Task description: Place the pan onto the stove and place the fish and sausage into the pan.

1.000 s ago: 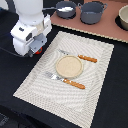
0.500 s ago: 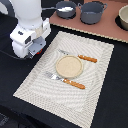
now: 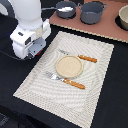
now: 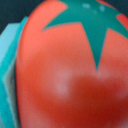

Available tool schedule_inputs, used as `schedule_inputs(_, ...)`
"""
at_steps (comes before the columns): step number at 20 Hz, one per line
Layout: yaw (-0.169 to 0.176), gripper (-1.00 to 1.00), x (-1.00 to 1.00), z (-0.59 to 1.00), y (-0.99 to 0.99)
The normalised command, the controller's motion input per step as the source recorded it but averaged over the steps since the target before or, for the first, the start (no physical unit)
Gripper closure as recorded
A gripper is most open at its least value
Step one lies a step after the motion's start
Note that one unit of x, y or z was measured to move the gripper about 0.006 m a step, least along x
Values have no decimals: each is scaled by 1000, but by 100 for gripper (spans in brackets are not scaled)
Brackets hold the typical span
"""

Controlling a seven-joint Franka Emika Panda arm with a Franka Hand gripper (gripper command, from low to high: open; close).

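The tomato [image 4: 64,70], a red-orange lump with a green top, fills the wrist view, very close to the camera. My gripper [image 3: 34,51] hangs low over the black table, off the placemat's edge at the exterior view's left. The white wrist hides its fingers, but a finger shows at the left edge of the wrist view. The pan [image 3: 65,9] stands at the left end of the stove [image 3: 102,29], its thin handle pointing left. A white piece, the fish [image 3: 65,8], lies inside it.
A larger grey two-handled pot [image 3: 92,12] and a tan bowl [image 3: 123,18] stand on the stove. The pale striped placemat [image 3: 100,85] holds a round plate [image 3: 69,66], a fork [image 3: 65,80] and a knife [image 3: 80,57]. My gripper's teal finger is beside the tomato.
The arm has sunk slightly toward the table at the placemat's left edge. Nothing else has moved.
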Motion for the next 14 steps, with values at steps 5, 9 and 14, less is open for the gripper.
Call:
schedule_inputs(5, 0, 100, 11, 943, 841)
schedule_inputs(9, 0, 100, -73, 572, 942)
schedule_inputs(14, 0, 100, -25, 396, 941)
